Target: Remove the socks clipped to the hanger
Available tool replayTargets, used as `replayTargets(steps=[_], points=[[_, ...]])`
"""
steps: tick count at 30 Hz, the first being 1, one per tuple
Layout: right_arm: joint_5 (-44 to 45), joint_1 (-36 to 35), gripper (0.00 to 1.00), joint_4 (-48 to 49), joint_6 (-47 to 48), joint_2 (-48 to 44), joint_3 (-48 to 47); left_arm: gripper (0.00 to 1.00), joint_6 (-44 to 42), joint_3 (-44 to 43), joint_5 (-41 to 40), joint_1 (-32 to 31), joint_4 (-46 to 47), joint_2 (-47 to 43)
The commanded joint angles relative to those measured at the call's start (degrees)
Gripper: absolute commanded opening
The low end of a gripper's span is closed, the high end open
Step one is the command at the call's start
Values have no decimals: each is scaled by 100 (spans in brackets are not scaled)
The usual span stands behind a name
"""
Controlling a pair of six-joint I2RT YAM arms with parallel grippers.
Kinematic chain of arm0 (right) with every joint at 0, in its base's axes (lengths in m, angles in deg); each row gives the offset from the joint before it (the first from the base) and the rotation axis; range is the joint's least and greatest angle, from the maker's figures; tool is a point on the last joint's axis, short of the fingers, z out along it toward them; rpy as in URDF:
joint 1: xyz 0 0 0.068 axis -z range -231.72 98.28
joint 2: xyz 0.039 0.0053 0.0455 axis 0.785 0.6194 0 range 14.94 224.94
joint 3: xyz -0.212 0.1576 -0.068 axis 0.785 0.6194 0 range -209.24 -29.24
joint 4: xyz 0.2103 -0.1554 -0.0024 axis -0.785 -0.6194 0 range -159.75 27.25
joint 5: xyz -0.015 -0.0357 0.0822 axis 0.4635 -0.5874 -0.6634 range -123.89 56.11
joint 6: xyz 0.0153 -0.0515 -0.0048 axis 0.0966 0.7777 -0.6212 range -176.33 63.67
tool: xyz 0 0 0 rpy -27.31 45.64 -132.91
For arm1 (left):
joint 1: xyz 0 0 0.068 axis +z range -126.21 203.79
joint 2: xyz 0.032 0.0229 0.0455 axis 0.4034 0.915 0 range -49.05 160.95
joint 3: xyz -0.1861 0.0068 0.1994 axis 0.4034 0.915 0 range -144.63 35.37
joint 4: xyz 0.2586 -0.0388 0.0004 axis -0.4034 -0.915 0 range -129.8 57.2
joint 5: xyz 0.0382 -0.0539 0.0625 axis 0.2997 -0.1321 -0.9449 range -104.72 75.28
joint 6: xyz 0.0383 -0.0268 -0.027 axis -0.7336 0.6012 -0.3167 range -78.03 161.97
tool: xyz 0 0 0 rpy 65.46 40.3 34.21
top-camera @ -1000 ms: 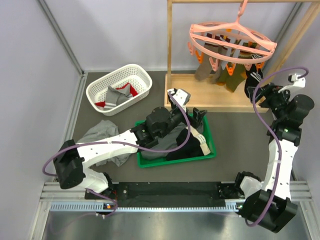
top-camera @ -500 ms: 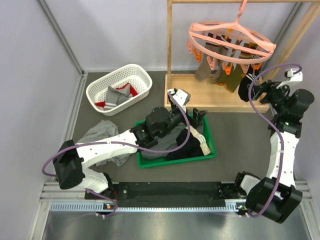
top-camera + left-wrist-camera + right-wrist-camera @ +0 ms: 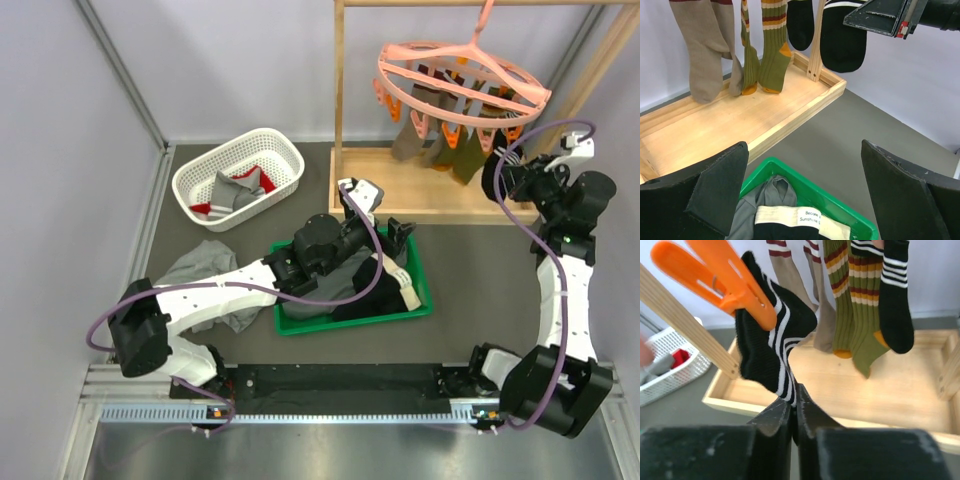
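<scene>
One-sock grasp step. Gripping black striped sock [image 3: 771, 352] in closed jaws of right gripper [image 3: 794, 407], below orange clip [image 3: 715, 276]. Holding jaws of left gripper [image 3: 805, 172] wide, empty. Next: tug downward off hanger [image 3: 384, 68].

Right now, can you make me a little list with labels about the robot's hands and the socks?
right gripper: shut on the bottom of the black striped sock
top of that sock: pinched by an orange clip
left gripper: open, holding nothing, over the green tray
hanger: pink, round, hanging in the wooden rack
other socks hanging: tan sock, olive striped sock and more
white basket: red and grey socks inside
</scene>
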Motion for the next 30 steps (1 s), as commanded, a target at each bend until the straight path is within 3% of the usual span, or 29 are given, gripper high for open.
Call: replayTargets(steps=[1, 8, 12, 22, 30], points=[[160, -235, 0, -169, -367, -95, -532, 98, -85, -14, 50, 17, 421, -116], [440, -1139, 0, -1161, -711, -534, -945, 99, 38, -233, 32, 26, 456, 42], [528, -1255, 0, -1583, -1088, -790, -1182, 99, 55, -532, 111, 26, 385, 314], [414, -1457, 0, -1312, -2161, -1458, -1016, 99, -6, -1849, 735, 26, 148, 1193], [379, -1571, 0, -1180, -2715, -1493, -989, 99, 99, -2395, 1131, 17, 122, 1703]])
